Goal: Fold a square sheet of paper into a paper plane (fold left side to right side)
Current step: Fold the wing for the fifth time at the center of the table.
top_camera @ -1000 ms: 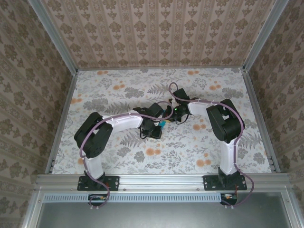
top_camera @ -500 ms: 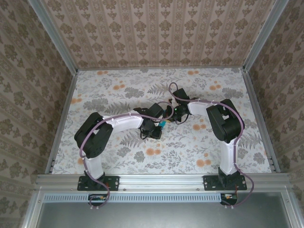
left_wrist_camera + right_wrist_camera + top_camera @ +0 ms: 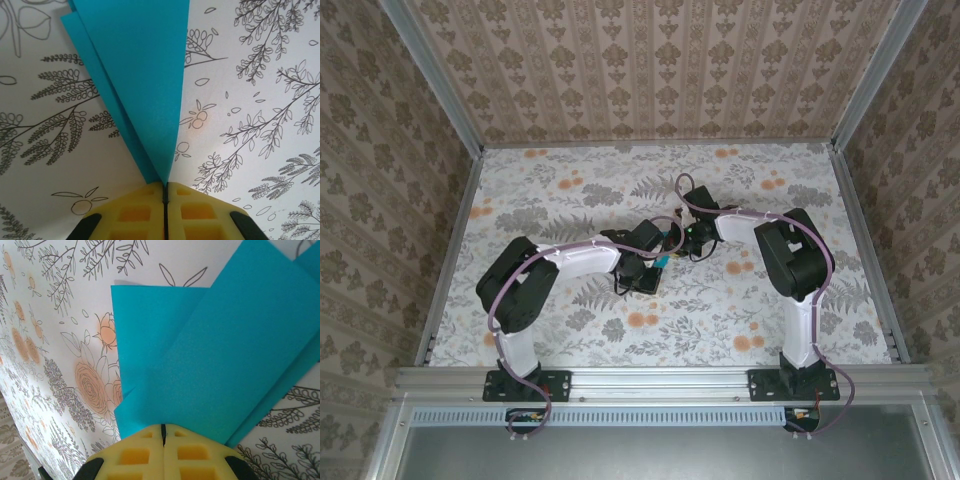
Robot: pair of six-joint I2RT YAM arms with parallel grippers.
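Note:
The turquoise-blue paper plane [image 3: 663,261] shows as a small sliver between the two wrists at mid-table. In the left wrist view the paper plane [image 3: 140,75] is a folded, layered wedge tapering to a point that runs into the seam of my left gripper [image 3: 165,186], which is shut on it. In the right wrist view the paper plane [image 3: 220,355] shows broad overlapping folded layers. My right gripper [image 3: 163,427] is shut, its yellow pads meeting over the paper's near edge. I cannot tell whether paper is pinched between them. From above, the left gripper [image 3: 648,266] and right gripper [image 3: 680,250] nearly touch.
The table [image 3: 570,190] wears a floral cloth and is boxed in by patterned walls with metal rails at the left [image 3: 450,250] and right [image 3: 865,250]. Purple cables loop over both arms. Open cloth lies all round the two wrists.
The left wrist has not shifted toward the right gripper and about as much turquoise shows between them. The right arm has barely moved.

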